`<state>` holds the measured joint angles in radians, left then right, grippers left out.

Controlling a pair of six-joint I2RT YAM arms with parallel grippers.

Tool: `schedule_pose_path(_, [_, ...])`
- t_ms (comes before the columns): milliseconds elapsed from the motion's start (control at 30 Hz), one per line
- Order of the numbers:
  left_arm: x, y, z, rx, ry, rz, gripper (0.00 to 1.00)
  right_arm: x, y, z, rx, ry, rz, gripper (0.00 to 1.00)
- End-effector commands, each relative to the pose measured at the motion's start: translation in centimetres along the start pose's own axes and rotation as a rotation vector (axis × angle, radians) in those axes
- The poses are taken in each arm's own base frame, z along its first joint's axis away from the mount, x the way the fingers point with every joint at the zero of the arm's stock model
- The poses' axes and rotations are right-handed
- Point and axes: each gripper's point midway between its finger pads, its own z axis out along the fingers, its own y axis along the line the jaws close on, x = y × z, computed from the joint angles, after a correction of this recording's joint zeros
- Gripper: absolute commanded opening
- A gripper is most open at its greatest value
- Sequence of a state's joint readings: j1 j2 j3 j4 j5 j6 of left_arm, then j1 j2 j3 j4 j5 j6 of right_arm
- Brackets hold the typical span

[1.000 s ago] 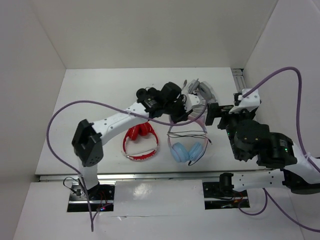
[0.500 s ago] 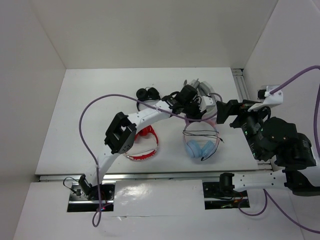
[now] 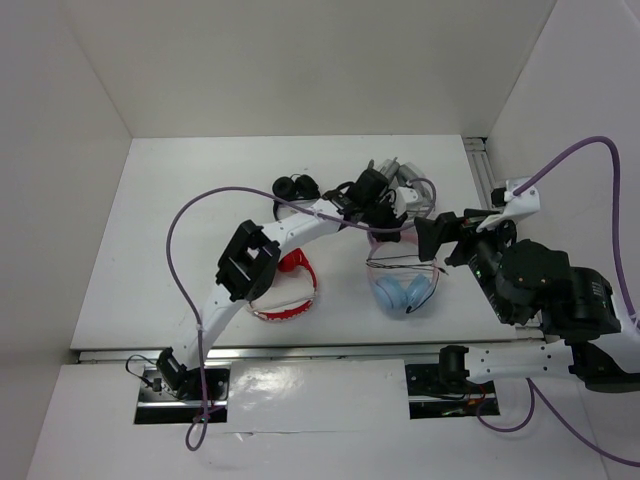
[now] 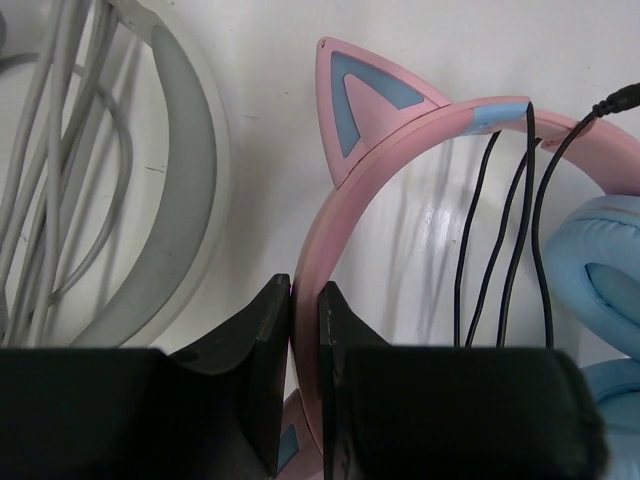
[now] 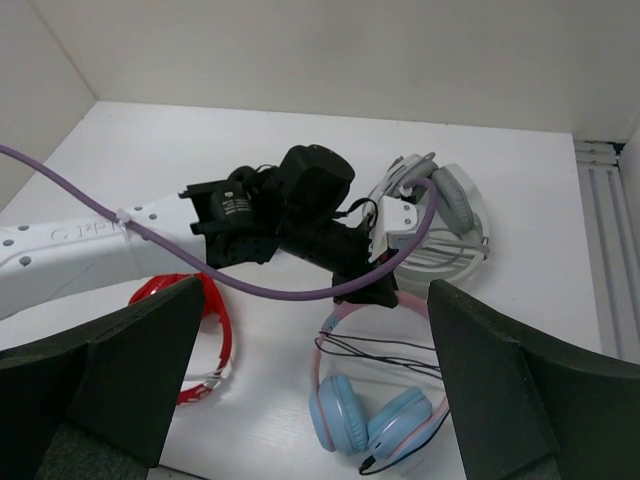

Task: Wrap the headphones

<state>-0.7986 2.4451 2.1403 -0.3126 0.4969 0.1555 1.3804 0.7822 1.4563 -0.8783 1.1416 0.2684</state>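
Observation:
The headphones (image 3: 400, 292) lie on the white table with pink cat-ear headband (image 4: 400, 130) and light blue ear cups (image 5: 372, 420). The thin black cable (image 5: 400, 350) crosses the band's opening in a few strands; its plug (image 5: 366, 465) lies by the cups. My left gripper (image 3: 385, 230) is shut on the top of the pink headband, which sits between its fingers in the left wrist view (image 4: 305, 292). My right gripper (image 3: 440, 235) is open and empty, hovering above and to the right of the headphones; it shows wide apart in its own view (image 5: 315, 300).
A red pair of headphones (image 3: 285, 290) lies left of the pink pair. A grey-white pair (image 3: 412, 195) with a coiled white cable lies just behind the left gripper. A small black object (image 3: 295, 186) sits further back left. A metal rail (image 3: 482, 170) runs along the right wall.
The left gripper has dragged the headphones to the right across the table. The right gripper swung right, then came back left, close to the headphones.

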Motion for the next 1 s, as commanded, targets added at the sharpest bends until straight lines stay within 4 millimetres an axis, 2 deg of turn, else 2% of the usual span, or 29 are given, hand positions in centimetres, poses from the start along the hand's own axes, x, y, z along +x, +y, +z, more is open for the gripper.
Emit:
schedule_pose_path(0, [-4.3, -1.3, -0.6, 0.068, -0.128, -0.003, 0.25, 0.4, 0.0, 0.0, -0.001, 0.013, -0.003, 1.0])
schedule_pose_path(67, [-4.5, -1.3, -0.6, 0.067, -0.135, -0.013, 0.33, 0.5, 0.2, 0.0, -0.011, 0.016, -0.003, 1.0])
schedule_pose_path(233, [-4.9, -1.5, -0.7, 0.076, -0.144, -0.018, 0.35, 0.6, 0.2, -0.2, -0.033, 0.024, -0.003, 1.0])
schedule_pose_path(333, [-4.5, -2.0, -0.4, 0.072, -0.122, -0.016, 0.37, 0.6, 0.2, -0.2, -0.033, 0.024, -0.003, 1.0])
schedule_pose_path(400, [-4.0, -1.7, -0.3, 0.055, -0.11, -0.023, 0.44, 0.7, 0.3, -0.2, -0.042, 0.027, -0.012, 1.0])
schedule_pose_path(467, [-4.0, -1.7, -0.3, 0.055, -0.11, -0.034, 0.46, 0.7, 0.3, -0.2, -0.042, 0.027, -0.012, 1.0])
schedule_pose_path(500, [-3.6, -1.8, -0.2, 0.057, -0.102, -0.048, 0.82, 0.4, 0.3, -0.3, -0.043, 0.023, -0.004, 1.0])
schedule_pose_path(533, [-3.6, -1.8, -0.2, 0.057, -0.102, -0.048, 1.0, 0.4, 0.3, -0.3, -0.043, 0.023, -0.004, 1.0])
schedule_pose_path(600, [-3.6, -1.6, -0.2, 0.048, -0.101, -0.057, 1.0, 0.5, 0.4, -0.3, -0.054, 0.026, -0.004, 1.0])
schedule_pose_path(667, [-4.6, -1.7, -0.9, 0.037, -0.117, -0.057, 1.0, 0.5, 0.4, -0.3, -0.054, 0.026, -0.004, 1.0])
schedule_pose_path(733, [-7.2, -2.6, -2.5, 0.024, -0.158, -0.035, 1.0, 0.6, 0.1, -0.3, -0.043, 0.023, -0.004, 1.0])
schedule_pose_path(800, [-8.1, -3.3, -4.0, -0.021, -0.162, -0.038, 1.0, 0.4, 0.2, -0.3, -0.045, 0.019, 0.005, 1.0])
schedule_pose_path(833, [-11.6, -4.9, -6.9, -0.047, -0.235, 0.009, 1.0, 0.4, 0.2, -0.3, -0.045, 0.019, 0.005, 1.0])
schedule_pose_path(867, [-12.7, -5.6, -8.3, -0.072, -0.261, 0.025, 1.0, 0.1, -0.1, -0.5, -0.047, 0.011, 0.022, 1.0])
schedule_pose_path(900, [-12.0, -4.9, -9.2, -0.174, -0.247, 0.013, 1.0, 0.1, -0.2, -0.4, -0.038, 0.009, 0.023, 1.0])
schedule_pose_path(933, [-13.2, -5.3, -10.8, -0.23, -0.281, -0.008, 1.0, 0.1, -0.2, -0.4, -0.038, 0.009, 0.023, 1.0])
schedule_pose_path(967, [-16.0, -7.2, -14.4, -0.27, -0.349, 0.007, 1.0, 0.0, -0.4, -0.6, -0.051, 0.008, 0.034, 1.0])
